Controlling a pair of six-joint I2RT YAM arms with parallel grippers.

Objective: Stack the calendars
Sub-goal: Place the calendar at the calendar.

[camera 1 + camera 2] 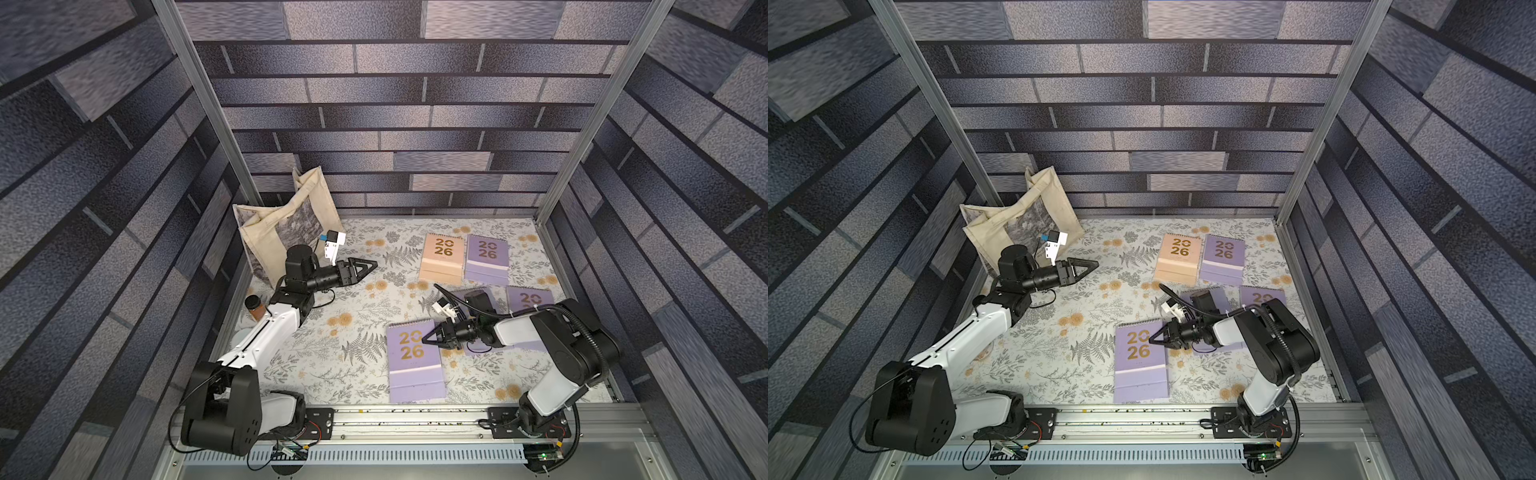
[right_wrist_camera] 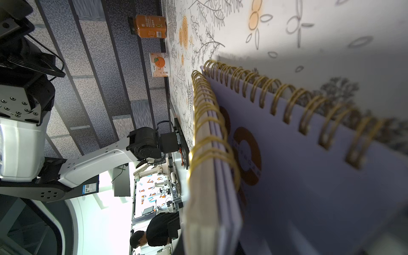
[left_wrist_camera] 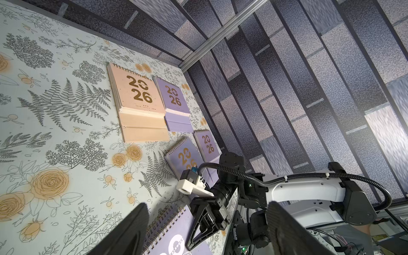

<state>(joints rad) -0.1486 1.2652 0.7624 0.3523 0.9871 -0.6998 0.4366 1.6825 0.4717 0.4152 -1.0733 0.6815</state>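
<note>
While the right pincer (image 1: 424, 338) grips the side edge of the nearest lavender spiral-bound calendar (image 1: 415, 374), the left pincer (image 1: 370, 264) hangs wide open and empty. A peach spiral-bound calendar (image 1: 442, 257) and other lavender calendars (image 1: 487, 255) lie flat farther back on the floral tabletop (image 1: 324, 365).

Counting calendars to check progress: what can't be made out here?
Both top views: the right arm covers lavender calendars; their number unclear.
Right wrist view: the near calendar fills the lower right, partly blurred; the right gripper's hold on it is hidden.
Top views: print on the peach calendar too small.
</note>
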